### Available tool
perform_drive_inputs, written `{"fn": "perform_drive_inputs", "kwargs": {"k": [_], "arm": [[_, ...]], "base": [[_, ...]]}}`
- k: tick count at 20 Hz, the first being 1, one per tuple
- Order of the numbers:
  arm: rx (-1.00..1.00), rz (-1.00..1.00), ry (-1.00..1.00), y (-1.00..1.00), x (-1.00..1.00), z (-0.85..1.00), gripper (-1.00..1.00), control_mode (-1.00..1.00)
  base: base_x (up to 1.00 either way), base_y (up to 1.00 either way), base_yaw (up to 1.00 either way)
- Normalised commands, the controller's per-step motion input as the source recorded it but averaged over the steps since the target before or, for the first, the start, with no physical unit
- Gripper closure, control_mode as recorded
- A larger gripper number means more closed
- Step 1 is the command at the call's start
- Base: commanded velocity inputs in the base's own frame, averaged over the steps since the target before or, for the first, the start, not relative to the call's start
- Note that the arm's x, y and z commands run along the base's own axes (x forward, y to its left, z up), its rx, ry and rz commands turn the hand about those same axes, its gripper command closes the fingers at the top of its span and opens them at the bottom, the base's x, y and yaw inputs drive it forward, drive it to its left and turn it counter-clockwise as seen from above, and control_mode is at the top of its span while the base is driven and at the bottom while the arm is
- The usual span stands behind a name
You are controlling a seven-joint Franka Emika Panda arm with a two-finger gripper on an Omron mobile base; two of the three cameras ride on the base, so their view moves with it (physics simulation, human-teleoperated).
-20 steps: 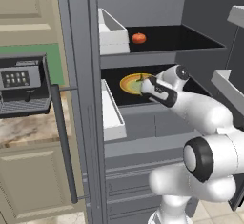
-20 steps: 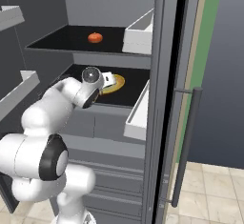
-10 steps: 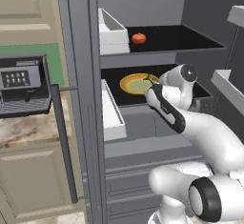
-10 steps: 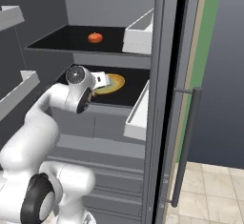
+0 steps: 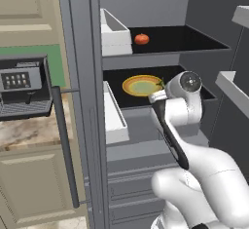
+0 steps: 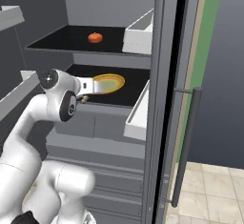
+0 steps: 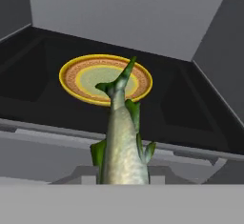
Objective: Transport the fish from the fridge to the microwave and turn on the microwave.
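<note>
End effector (image 7: 121,182) clenching fish (image 7: 121,142) near its head end, tail pointing toward yellow plate (image 7: 76,75) on middle fridge (image 5: 82,52) shelf. Probably light, stiff, slippery; gripping mid-body looking safest for carrying to microwave.
</note>
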Motion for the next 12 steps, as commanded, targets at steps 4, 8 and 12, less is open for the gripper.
{"fn": "perform_drive_inputs", "kwargs": {"k": [4,8,12], "arm": [[0.03,-0.10,0.06,0.00,-0.64,0.25,1.00,-1.00],[0.06,-0.01,0.05,0.00,-0.65,0.26,1.00,-1.00],[0.07,0.00,0.02,0.00,-0.62,0.19,1.00,-1.00]], "base": [[0.00,0.00,0.00],[0.00,0.00,0.00],[0.00,0.00,0.00]]}}
